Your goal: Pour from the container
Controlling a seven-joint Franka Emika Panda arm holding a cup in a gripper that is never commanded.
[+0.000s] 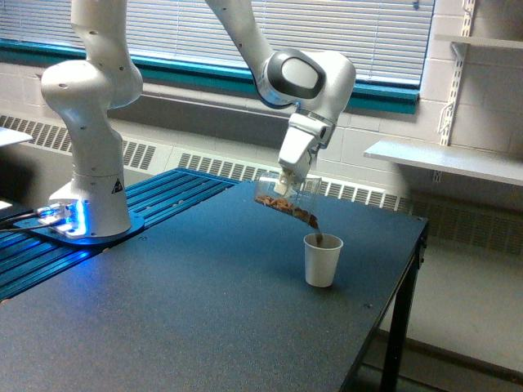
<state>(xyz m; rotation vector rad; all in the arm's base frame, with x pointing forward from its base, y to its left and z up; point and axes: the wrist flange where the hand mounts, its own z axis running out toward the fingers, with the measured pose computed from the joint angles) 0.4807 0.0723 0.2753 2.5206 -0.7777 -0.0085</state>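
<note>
The white paper cup stands alone on the dark table, the only upright obstacle on its surface. Directly above the cup's mouth the way is blocked: the tilted clear container, clamped in the gripper, hangs just over its rim with brown grains streaming down. On every other side of the cup the tabletop lies bare, with broad open surface toward the camera and toward the exterior view's left. Well apart from the cup on that left side rises the robot's white base. Beyond the cup, a wall shelf juts out past the table's edge.
</note>
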